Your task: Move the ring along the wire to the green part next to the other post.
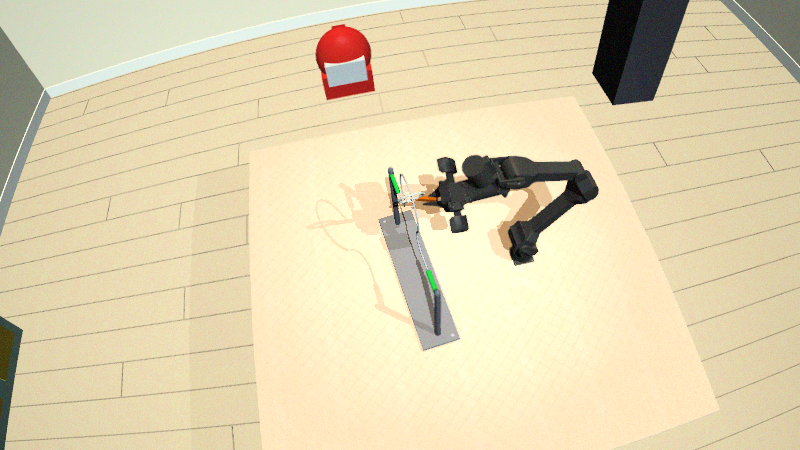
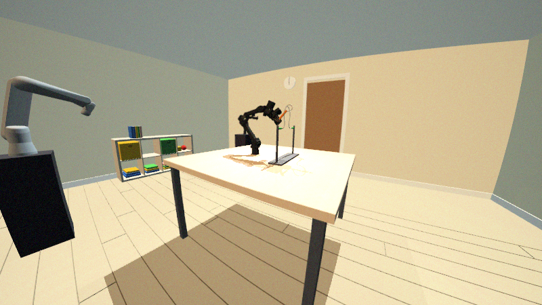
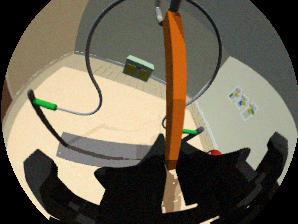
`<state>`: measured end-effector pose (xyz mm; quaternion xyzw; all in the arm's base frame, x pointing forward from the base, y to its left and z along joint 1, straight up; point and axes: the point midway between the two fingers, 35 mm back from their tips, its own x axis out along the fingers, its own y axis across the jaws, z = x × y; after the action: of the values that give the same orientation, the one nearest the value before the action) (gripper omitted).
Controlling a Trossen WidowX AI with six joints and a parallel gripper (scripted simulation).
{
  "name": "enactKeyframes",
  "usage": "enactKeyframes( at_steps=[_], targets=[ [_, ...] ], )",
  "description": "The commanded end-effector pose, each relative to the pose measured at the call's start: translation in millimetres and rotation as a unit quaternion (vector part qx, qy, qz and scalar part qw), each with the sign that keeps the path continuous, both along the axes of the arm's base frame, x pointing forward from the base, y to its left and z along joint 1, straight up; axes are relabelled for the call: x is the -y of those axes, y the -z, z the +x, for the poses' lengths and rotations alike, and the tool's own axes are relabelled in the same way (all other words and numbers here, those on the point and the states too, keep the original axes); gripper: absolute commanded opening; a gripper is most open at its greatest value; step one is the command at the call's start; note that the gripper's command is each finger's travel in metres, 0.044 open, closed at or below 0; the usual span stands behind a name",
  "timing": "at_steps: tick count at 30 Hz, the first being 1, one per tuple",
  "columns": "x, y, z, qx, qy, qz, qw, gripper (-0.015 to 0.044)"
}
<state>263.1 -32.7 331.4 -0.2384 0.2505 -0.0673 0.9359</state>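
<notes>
Wrist view, black parallel-jaw gripper [image 1: 431,199] [image 2: 279,120] [image 3: 165,136] clamped on the orange faceted handle [image 1: 428,198] [image 2: 282,114] [image 3: 175,90], ring cropped by the top edge, exterior showing it high above the posts

Honestly, nothing readable anywhere here, folks. The wall clock [image 2: 289,83] has a pale round face with a dark hand or two, but it's way too small to make out any numerals. The colourful pictures [image 3: 243,103] on the wall are just blurry blobs to me, can't tell if there's any lettering on them.
</notes>
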Motion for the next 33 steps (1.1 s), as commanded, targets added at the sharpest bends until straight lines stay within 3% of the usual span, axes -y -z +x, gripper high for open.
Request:
enactKeyframes(
  at_steps=[1, 33],
  targets=[
    [2, -1, 0, 0.005, 0.001, -0.026, 1.000, -0.0150],
    [17, -14, 1, 0.033, 0.001, -0.244, 0.969, -0.0150]
  ],
)
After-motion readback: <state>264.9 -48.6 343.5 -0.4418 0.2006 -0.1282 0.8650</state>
